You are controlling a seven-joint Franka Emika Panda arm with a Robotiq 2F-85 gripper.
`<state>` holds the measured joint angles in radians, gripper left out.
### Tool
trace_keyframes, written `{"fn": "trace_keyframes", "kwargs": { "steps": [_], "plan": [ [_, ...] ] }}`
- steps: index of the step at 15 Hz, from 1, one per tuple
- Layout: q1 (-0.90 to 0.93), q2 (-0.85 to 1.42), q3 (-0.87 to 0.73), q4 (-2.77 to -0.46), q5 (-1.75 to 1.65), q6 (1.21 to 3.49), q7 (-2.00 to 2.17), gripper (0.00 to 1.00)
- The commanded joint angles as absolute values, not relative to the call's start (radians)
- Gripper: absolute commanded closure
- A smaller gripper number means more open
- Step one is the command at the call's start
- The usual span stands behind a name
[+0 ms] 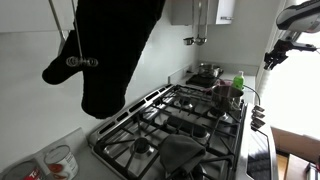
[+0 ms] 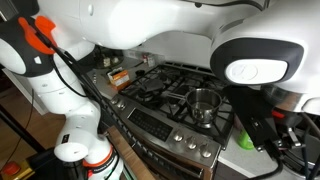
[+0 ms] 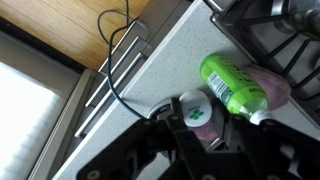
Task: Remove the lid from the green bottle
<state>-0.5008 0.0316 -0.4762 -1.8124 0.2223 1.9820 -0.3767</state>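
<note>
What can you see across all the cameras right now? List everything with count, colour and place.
gas hob with black grates: one, steel and black, centre of the scene.
green bottle with darker lower body: one, bright green, upright on the grey counter beside the hob.
small white round cap: one, white with a green mark, next to the bottle in the wrist view; held or not, unclear.
shiny steel pot: one, silver, on a burner.
black cloth: one, on the near grates.
large black hanging shape: one, close to the camera, identity unclear.
tin cans: two, reddish labels, counter corner.
black cable: one, over the counter edge.
robot arm: one, white.
gripper: one, black, raised above the counter.
</note>
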Motion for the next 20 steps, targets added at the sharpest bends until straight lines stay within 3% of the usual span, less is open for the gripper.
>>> {"fn": "trace_keyframes", "kwargs": {
  "steps": [1, 2, 10, 20],
  "plan": [
    [-0.501, 0.035, -0.477, -1.806, 0.224, 1.977, -0.377, 0.67],
    [-0.497, 0.013, -0.470, -1.822, 0.224, 1.959, -0.463, 0.92],
    [-0.584, 0.334, -0.460, -1.649, 0.298, 1.922, -0.437, 0.92],
    [-0.772, 0.621, -0.286, -1.394, 0.346, 1.917, -0.367, 0.92]
  ]
}}
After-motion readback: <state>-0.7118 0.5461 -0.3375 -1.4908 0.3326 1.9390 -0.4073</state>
